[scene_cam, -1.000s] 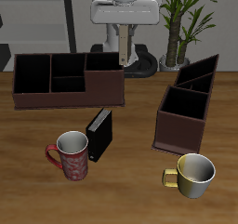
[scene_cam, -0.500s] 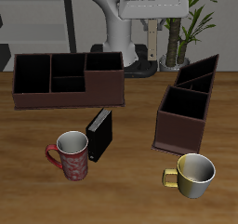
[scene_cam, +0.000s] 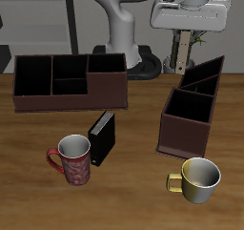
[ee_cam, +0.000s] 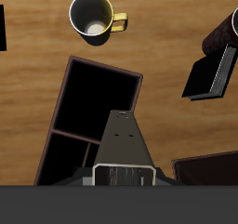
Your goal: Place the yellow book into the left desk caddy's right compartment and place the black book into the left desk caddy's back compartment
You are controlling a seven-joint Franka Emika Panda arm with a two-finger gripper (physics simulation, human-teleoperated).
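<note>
The yellow book (scene_cam: 182,53) hangs upright beneath the fingers (scene_cam: 183,41), high above the left desk caddy (scene_cam: 190,110). In the exterior view the book appears as a narrow pale strip below the hand; in the wrist view it shows as a grey wedge (ee_cam: 123,139) pointing down toward the caddy's dark interior. The fingers are closed on the book's upper edge; the pads themselves are hidden in both views.

Step in hand, as judged: transport of the yellow book to the right compartment (scene_cam: 187,105), the squarish end section nearest the front edge of the surface. The book appears to hang over the caddy's rear part, farther back than the target section. The next move calls for a shift toward the front edge until the book's lower edge sits over the open section, then a straight descent with the book kept vertical to clear the partition walls.

The black book (scene_cam: 102,137) stands on the wooden surface (scene_cam: 133,191) beside the red patterned mug (scene_cam: 74,159), well apart from the caddy and not yet handled. A yellow mug (scene_cam: 198,178) stands just before the caddy's front face.
</note>
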